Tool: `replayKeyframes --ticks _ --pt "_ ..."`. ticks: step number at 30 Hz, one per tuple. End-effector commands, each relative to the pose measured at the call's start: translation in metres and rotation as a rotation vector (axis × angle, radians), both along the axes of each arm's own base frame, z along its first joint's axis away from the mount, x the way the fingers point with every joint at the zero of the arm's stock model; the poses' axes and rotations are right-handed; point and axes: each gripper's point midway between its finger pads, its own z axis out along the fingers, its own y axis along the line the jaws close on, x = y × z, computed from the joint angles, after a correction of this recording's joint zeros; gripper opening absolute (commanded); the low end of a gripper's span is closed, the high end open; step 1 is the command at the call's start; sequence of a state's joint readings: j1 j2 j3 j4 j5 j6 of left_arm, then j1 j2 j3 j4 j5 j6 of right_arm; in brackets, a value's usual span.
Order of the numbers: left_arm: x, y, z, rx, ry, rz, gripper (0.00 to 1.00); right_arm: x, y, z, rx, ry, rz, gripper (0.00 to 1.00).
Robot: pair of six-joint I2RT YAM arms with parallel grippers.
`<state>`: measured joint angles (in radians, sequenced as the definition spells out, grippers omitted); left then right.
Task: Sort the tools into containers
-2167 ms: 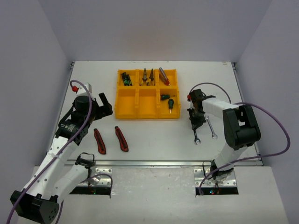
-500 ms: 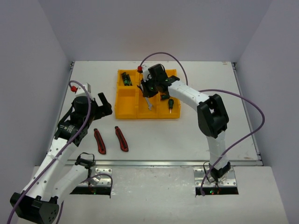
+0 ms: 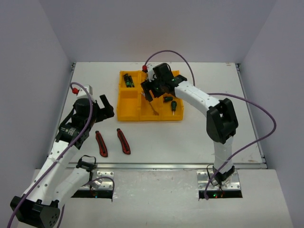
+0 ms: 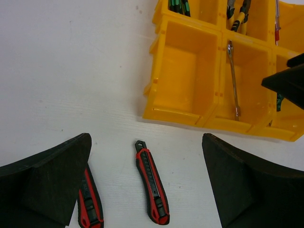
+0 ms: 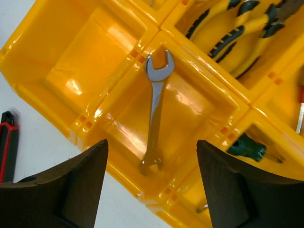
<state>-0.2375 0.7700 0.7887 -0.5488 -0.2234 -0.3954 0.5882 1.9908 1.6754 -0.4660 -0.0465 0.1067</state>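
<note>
Robot lab: white-walled table, bolted arms

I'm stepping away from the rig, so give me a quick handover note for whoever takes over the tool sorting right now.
Left claw: open, empty, near the two knives on the table.
Right claw: open, empty, above the tray's near middle bin.
Done: wrench lies in that bin; pliers, screwdrivers, slim drivers in other bins.
To do: both knives and the second wrench; near left bin is empty.
</note>
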Motion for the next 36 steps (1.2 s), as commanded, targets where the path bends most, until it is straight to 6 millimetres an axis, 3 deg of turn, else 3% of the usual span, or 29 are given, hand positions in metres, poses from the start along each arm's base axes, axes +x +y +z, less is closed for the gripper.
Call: replayKeyframes --ticks 1,3,5,7,8,10,14,18,20,23,29,31,34,36 --pt "0.002 -0.002 0.018 -0.009 -0.078 -0.013 1.00 -0.012 -0.111 0.054 -0.041 0.000 -0.252 0.75" --pt "0.001 -0.002 0.021 -0.013 -0.090 -0.009 1.00 -0.031 -0.169 0.036 -0.056 0.097 -0.364 0.75" --pt "0.001 -0.002 0.022 -0.015 -0.093 -0.011 1.00 -0.064 -0.231 -0.010 -0.167 0.213 -0.473 0.74" --pt "0.001 -0.004 0.021 -0.015 -0.087 -0.017 1.00 -0.081 -0.274 -0.036 -0.259 0.271 -0.533 0.72" --pt "0.002 -0.005 0.020 -0.016 -0.081 -0.023 1.00 -0.096 -0.286 -0.054 -0.298 0.328 -0.544 0.72" --pt "0.002 -0.007 0.019 -0.015 -0.078 -0.029 1.00 -0.107 -0.302 -0.072 -0.323 0.412 -0.596 0.72" --pt "0.001 -0.010 0.017 -0.007 -0.072 -0.034 1.00 -0.123 -0.310 -0.109 -0.223 0.588 -0.626 0.67" --pt "0.000 -0.014 0.017 -0.003 -0.070 -0.047 1.00 -0.134 -0.305 -0.135 -0.190 0.623 -0.621 0.61" --pt "0.000 -0.016 0.019 -0.006 -0.074 -0.057 1.00 -0.142 -0.315 -0.148 -0.242 0.630 -0.660 0.59" --pt "-0.001 -0.019 0.019 -0.005 -0.074 -0.070 1.00 -0.148 -0.319 -0.158 -0.277 0.657 -0.660 0.49" --pt "-0.002 -0.019 0.020 -0.005 -0.079 -0.070 1.00 -0.160 -0.306 -0.176 -0.228 0.744 -0.615 0.27" --pt "-0.003 -0.019 0.021 -0.006 -0.082 -0.070 1.00 -0.163 -0.306 -0.181 -0.236 0.760 -0.612 0.14" --pt "-0.002 -0.019 0.021 -0.006 -0.082 -0.069 1.00 -0.159 -0.298 -0.179 -0.205 0.739 -0.591 0.00" --pt "-0.002 -0.019 0.021 -0.004 -0.080 -0.071 1.00 -0.151 -0.281 -0.170 -0.203 0.672 -0.540 0.00"
